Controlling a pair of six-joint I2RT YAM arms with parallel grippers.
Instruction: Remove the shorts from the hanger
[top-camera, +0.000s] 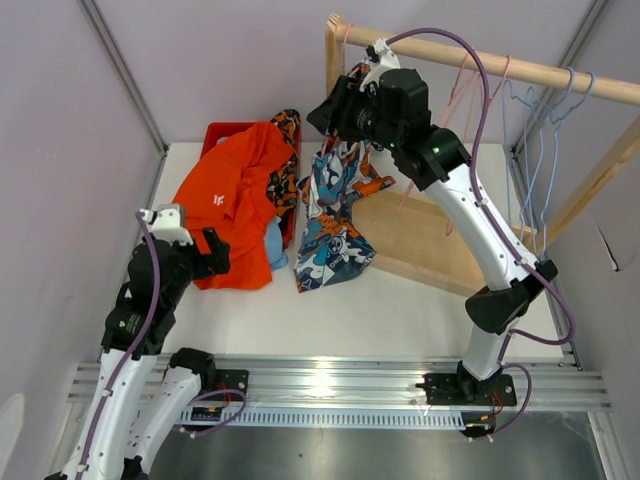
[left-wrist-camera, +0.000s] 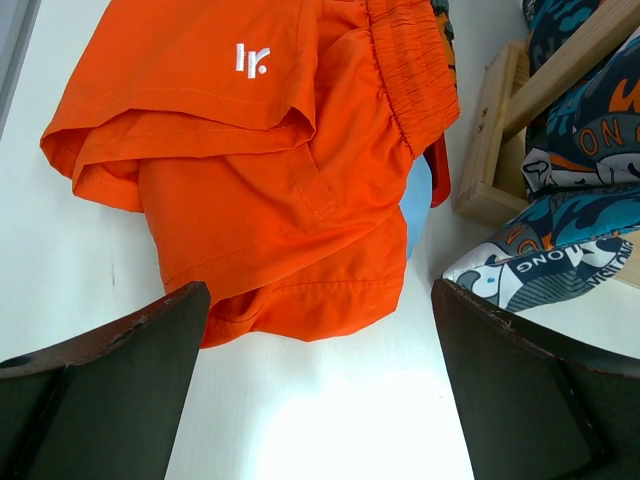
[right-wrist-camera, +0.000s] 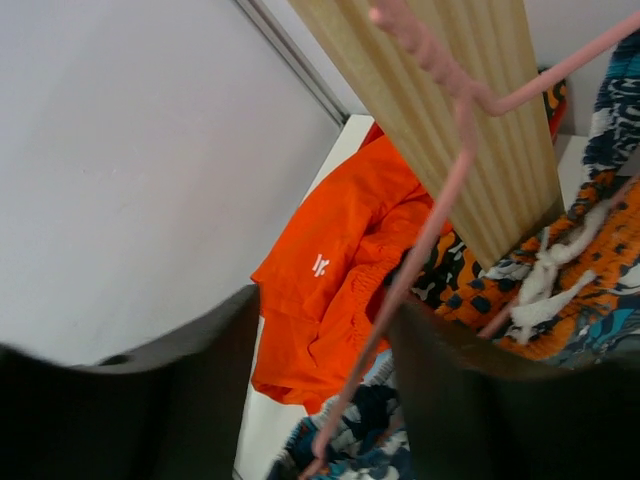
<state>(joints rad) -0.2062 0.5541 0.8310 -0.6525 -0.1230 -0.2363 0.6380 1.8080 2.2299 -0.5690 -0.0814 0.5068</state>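
Right wrist view shows the right gripper (right-wrist-camera: 325, 320) with its two dark fingers apart. The pink hanger (right-wrist-camera: 415, 240) runs down through the gap, close to one finger. I judge that nothing is pinched yet. Just behind the hanger is the wooden post (right-wrist-camera: 410, 100).

From above, this gripper is up high at the left end of the rail (top-camera: 470, 55), over the far edge of the table (top-camera: 400, 310). The wave shorts (top-camera: 335, 215) hang down from the hanger below it. Their bottom end lies on the table, near the middle of the far side.

The left gripper (left-wrist-camera: 320, 290) is well above the table, near its left edge. Its fingers are wide apart and hold nothing. Just in front of it lie the orange shorts (top-camera: 235, 200). They spill out of the red bin (top-camera: 222, 130) at the far left corner, on top of other shorts.

I think the step now is getting the wave shorts off the hanger. The orange shorts look done.

Next, one gripper needs to hold the hanger firm. Then the cloth needs a pull down and off. The left gripper is free and could grab the low end. The cloth may catch on the wire, so a slow pull seems best.
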